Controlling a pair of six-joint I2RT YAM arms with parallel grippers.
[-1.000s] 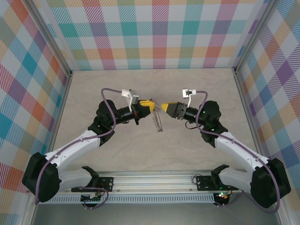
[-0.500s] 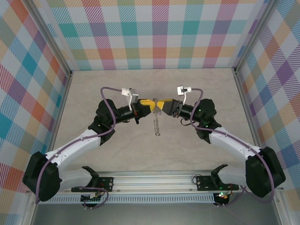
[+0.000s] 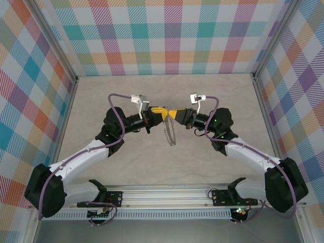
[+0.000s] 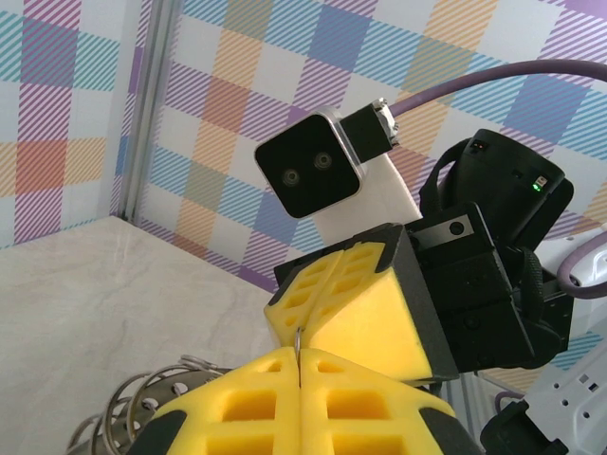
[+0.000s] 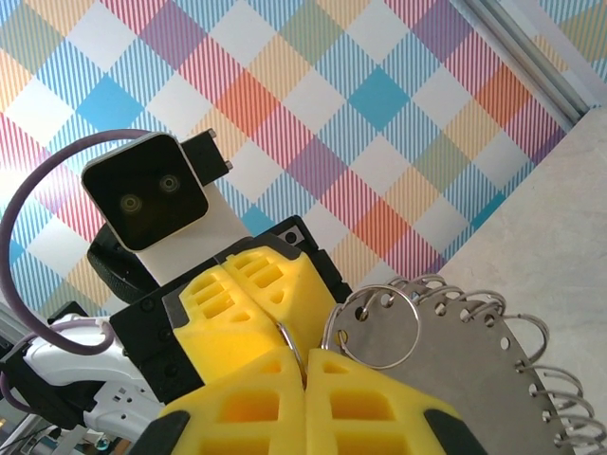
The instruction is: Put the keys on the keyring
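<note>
Above the middle of the table (image 3: pixel 126 167), the keyring (image 3: pixel 170 132) is seen hanging at six o'clock from the spot where two yellow-padded grippers meet nose to nose. The left gripper (image 3: pixel 158 112) is placed at nine o'clock of that spot and the right gripper (image 3: pixel 173 114) at three. Both are pressed fully closed, and in the wrist views a thin wire of the keyring is caught in the seam of each pair of pads. No key is pinched there. A slip is judged the main danger: so fine a wire is gripped by soft pads alone, and if the arms are drawn apart or twisted unevenly, the keyring could be bent, jerked free or dropped to the table. Counted are one keyring, two grippers, and edge loops too overlapped to be numbered.
</note>
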